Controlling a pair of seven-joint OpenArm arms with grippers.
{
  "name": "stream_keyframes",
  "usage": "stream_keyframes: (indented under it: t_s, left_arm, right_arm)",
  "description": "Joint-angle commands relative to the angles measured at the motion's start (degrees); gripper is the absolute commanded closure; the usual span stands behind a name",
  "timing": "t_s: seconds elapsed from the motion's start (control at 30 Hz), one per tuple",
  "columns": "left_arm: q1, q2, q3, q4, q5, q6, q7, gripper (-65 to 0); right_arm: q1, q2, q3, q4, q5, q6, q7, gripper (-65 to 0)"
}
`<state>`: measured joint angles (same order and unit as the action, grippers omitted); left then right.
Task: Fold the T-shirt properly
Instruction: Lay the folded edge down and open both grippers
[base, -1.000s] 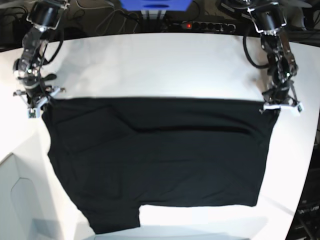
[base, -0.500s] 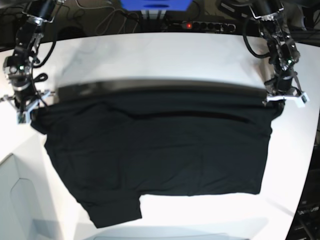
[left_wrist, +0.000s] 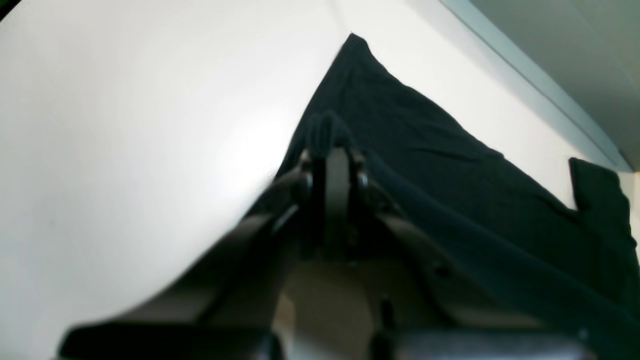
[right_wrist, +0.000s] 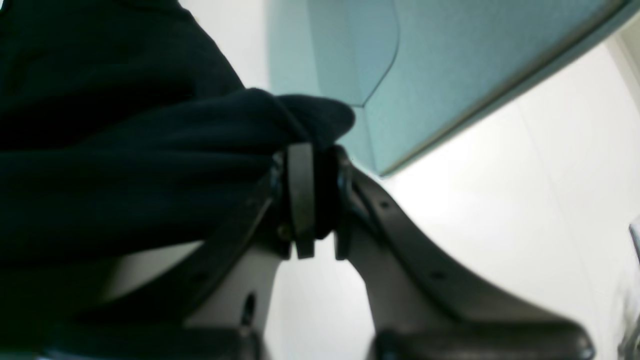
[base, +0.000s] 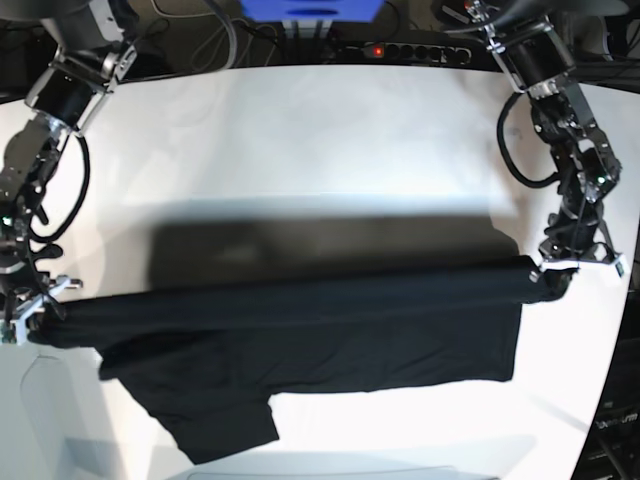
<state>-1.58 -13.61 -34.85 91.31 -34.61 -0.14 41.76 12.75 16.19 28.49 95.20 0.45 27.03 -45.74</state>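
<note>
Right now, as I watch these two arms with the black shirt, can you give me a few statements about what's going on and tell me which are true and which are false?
1. Both sets of fingers are pinching the T-shirt. True: the left gripper and the right gripper each clamp cloth.
2. The shirt lies completely flat on the table. False: its held edge is raised and casts a shadow on the table.
3. An orange sun print shows on the shirt. False: only plain black cloth is visible.
4. A sleeve sticks out at the shirt's near edge. True.
5. The two arms hold the same corner. False: they hold opposite ends of one stretched edge.
</note>
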Motion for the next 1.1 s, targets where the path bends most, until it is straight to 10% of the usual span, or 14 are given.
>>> stream_keyframes:
  t_s: [0.0,1.07]
  left_arm:
    - [-0.4,-0.9,-0.6,1.3,0.1,0.4,-1.5,0.0]
    - [27.3,5.2,-6.7,5.4,-0.1,-0.1,-1.5,0.0]
  right_arm:
    - [-0.5,1.1,0.6,1.2,-0.3,-1.0,0.9,0.0]
    - [-37.4,-7.3,9.4,13.2,-0.1,-1.0,4.4,0.0]
